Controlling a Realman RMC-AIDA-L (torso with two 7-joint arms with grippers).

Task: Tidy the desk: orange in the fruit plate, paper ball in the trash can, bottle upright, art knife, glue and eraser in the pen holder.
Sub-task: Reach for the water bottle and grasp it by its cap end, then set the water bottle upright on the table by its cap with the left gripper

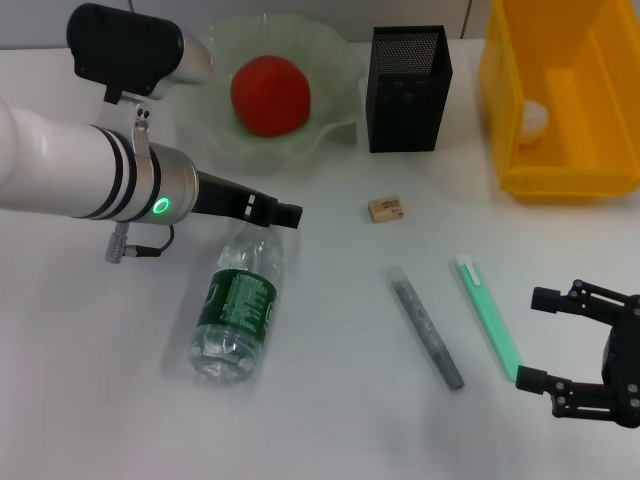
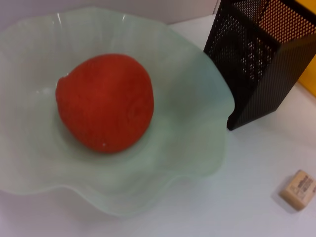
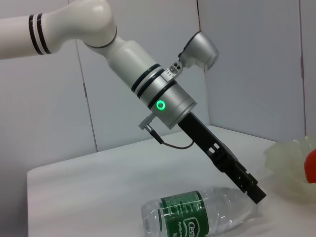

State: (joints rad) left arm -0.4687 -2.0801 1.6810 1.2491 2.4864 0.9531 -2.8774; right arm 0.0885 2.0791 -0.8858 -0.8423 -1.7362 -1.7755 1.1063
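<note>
We are a two-armed robot looking down at a white desk (image 1: 330, 400) that is partly tidied.

The largest thing is the yellow trash can (image 1: 560, 180) at the far right. A white paper ball (image 1: 533, 118) already lies inside it, so that step looks done.

Next in size is the pale green fruit plate (image 1: 330, 75) at the far left of centre, with the orange (image 1: 270, 95) sitting in its middle. That step also looks done.

The bottle (image 1: 238, 310) lies on its side near the front left, its cap end pointing away from us under our left gripper (image 1: 275, 212). It has not been stood up. Our left gripper hangs just above the cap end; its dark fingers look drawn close together with nothing between them, and from the right wrist view it seems to be beside the bottle, not around it.

The black mesh pen holder (image 1: 410, 90) stands upright between plate and trash can. We cannot see anything inside it.

Three small things wait on the desk: a grey stick (image 1: 425, 325), a green stick (image 1: 488, 315) (art knife and glue, though we cannot tell which is which), and the tiny tan eraser (image 1: 386, 209) in front of the pen holder.

Our right gripper (image 1: 545, 340) hovers at the front right, jaws spread wide and empty, just beside the green stick.
</note>
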